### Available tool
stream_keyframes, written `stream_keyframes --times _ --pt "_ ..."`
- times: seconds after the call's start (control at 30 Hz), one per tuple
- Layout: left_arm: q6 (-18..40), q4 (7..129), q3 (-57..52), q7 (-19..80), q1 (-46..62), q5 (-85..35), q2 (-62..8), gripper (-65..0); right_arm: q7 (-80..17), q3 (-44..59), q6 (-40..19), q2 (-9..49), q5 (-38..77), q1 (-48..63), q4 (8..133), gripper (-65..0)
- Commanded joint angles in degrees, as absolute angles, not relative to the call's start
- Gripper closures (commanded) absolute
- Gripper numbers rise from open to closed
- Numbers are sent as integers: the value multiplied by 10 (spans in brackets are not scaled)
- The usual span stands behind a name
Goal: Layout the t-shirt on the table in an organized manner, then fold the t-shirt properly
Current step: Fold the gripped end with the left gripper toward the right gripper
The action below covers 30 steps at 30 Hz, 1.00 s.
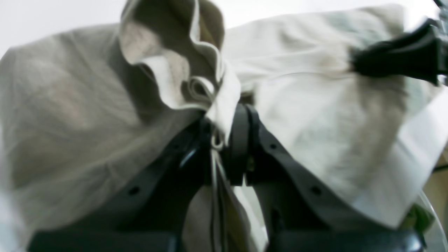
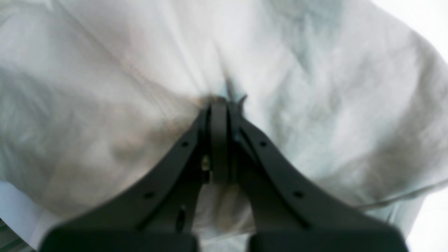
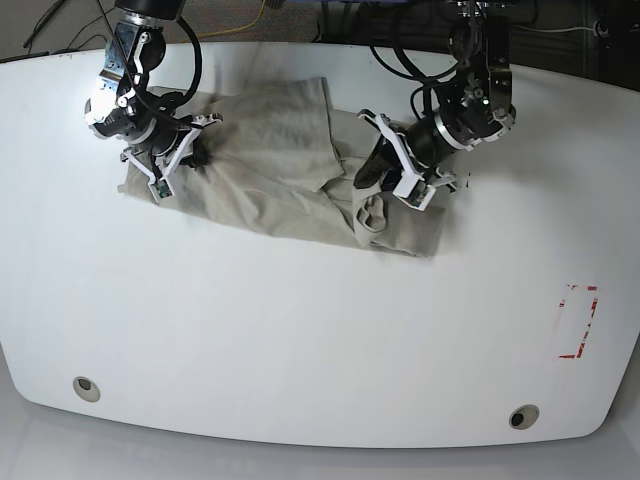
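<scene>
Still the laying-out step, by the look of it, with folding not begun.

Desk (image 3: 300, 340): broad, white, glossy, bare across the near half, well away from both pincers; 2 round grommet holes (image 3: 86, 388) at the near edge and a red tape outline (image 3: 578, 322) far off on the left pincer's side.

T-shirt (image 3: 270, 180): khaki, wrinkled, stretched in a crooked band between the 2 pincers along the far part of the desk, one panel flapped over near the middle, the end by the left pincer bunched into a lump.

Left pincer (image 1: 229, 140): pressed together on a ruffled wad of hem or sleeve, several layers gathered between the fingers. Whether collar or sleeve, cannot tell.

Right pincer (image 2: 218, 105): pressed together on a pinch of cloth at the opposite end, creases radiating from the tips; fabric fills the wrist view.

Next move, as a judgement: carry the left pincer's cloth toward the right pincer and let it go, keeping the right pincer still. The wad in the left pincer likely holds more than 1 layer and may need a release and a regrasp.

Containers: none in view, so nothing held in any.
</scene>
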<state>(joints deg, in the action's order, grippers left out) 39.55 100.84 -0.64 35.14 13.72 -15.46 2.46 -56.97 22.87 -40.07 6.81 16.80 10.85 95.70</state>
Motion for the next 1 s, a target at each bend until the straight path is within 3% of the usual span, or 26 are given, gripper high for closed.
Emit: stream_keyframes --times 0.0,0.37,0.47,0.8,0.87,0.97 --pt "400 1018 0 336 132 -168 28 0 -592 228 -400 70 153 111 958 0" --pt "400 1018 18 336 119 -168 29 0 -592 228 -400 70 154 111 958 0" --pt "400 1018 18 336 116 -168 29 -53 -592 228 -400 70 153 111 958 0" --pt "400 1019 35 336 111 -171 29 -523 -592 228 -400 71 155 111 958 0" --pt "400 1020 58 336 111 -171 26 -575 -592 228 -400 71 156 111 958 0" --pt "400 1027 75 336 112 -172 25 -567 -592 228 -400 71 155 111 958 0"
